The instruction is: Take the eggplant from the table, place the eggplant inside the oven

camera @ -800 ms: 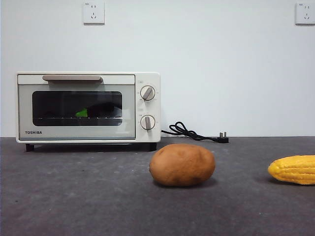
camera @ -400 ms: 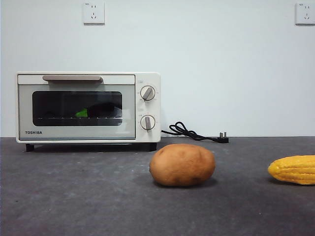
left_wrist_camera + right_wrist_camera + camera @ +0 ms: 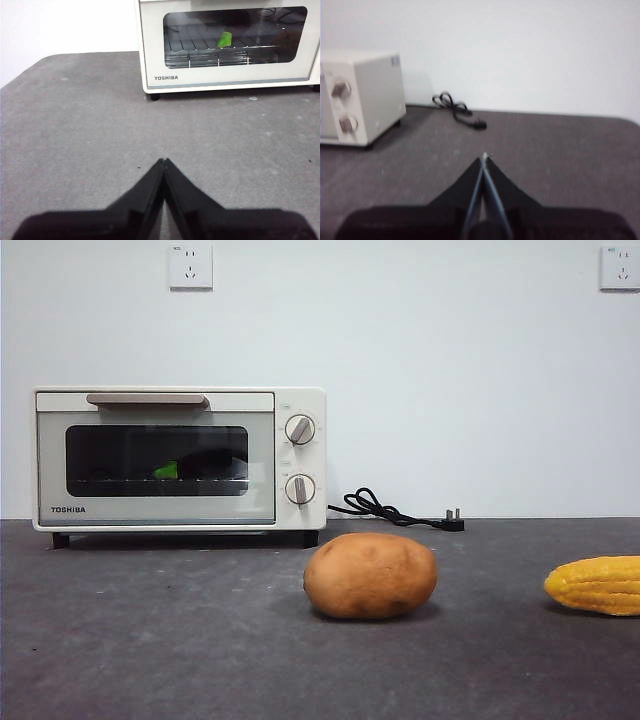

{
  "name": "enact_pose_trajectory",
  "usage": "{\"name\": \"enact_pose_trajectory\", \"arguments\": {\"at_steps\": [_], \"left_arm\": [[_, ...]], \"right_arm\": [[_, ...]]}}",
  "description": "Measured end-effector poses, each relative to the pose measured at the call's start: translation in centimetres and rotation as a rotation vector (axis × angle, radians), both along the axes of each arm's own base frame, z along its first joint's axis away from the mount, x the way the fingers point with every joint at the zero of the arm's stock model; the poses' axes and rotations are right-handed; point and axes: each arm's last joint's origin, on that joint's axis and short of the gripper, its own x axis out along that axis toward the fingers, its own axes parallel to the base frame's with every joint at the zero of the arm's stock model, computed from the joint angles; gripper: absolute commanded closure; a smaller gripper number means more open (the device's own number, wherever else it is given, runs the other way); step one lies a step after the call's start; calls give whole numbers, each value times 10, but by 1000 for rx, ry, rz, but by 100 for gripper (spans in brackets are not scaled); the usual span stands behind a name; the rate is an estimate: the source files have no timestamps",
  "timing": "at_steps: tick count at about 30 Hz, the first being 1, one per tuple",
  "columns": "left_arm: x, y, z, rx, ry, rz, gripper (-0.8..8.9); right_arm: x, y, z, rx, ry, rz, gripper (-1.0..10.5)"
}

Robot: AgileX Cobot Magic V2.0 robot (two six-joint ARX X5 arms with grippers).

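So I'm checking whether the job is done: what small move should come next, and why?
Probably none beyond holding both arms back. The eggplant already lies on the rack inside the oven, whose door looks closed. The left gripper and right gripper are shut, empty, and clear of the oven.

Low front, wrists; shared oven (image 3: 180, 458)

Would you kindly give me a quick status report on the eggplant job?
Left pincer and right pincer shut, empty, above table. Eggplant on rack inside closed oven. Nothing in the way.
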Motion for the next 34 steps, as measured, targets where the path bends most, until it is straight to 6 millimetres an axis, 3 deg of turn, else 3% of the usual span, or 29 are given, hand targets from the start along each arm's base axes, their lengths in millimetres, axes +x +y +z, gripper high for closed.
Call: {"name": "enact_pose_trajectory", "arguments": {"at_steps": [7, 18, 34], "left_arm": [[0, 0, 0, 0, 3, 0, 817], [0, 0, 0, 0, 3, 0, 817], [0, 0, 0, -1, 2, 0, 817]], "right_arm": [[5, 0, -23, 1, 71, 0, 947], [4, 0, -36, 3, 194, 0, 946], [4, 0, -36, 74, 200, -6, 946]]}}
